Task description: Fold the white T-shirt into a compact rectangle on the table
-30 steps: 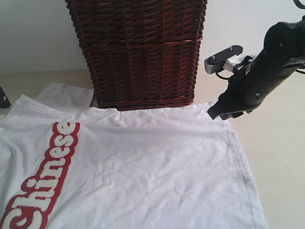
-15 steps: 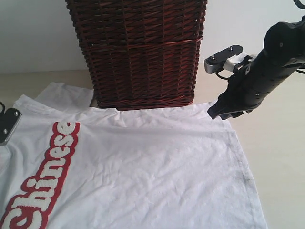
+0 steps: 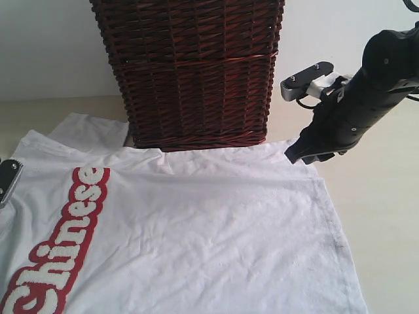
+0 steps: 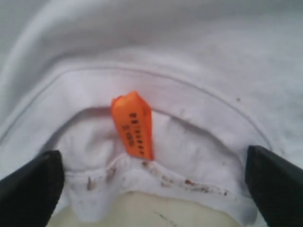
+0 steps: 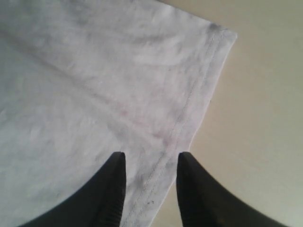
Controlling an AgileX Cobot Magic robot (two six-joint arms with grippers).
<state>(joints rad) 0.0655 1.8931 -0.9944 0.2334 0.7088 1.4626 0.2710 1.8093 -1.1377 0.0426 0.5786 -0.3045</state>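
The white T-shirt (image 3: 196, 222) lies spread flat on the table (image 3: 386, 216), its red-outlined lettering (image 3: 72, 222) running along the left side. My left gripper (image 4: 151, 189) is wide open, straddling the stained collar (image 4: 156, 177). The orange neck tag (image 4: 133, 124) lies just beyond the jaws, and nothing is held. In the exterior view only a grey part of the left arm (image 3: 8, 178) shows at the left edge. My right gripper (image 5: 150, 157) hovers at the shirt's far right corner (image 3: 302, 163). Its jaws stand apart over the stitched hem (image 5: 189, 109), open.
A tall dark brown wicker basket (image 3: 190, 72) stands right behind the shirt, touching its far edge. A sleeve (image 3: 88, 131) lies left of the basket. Bare table (image 5: 255, 118) runs to the right of the hem.
The left arm's grey part has come into view at the left edge and sunk lower over the shirt. The right arm and the shirt have not moved.
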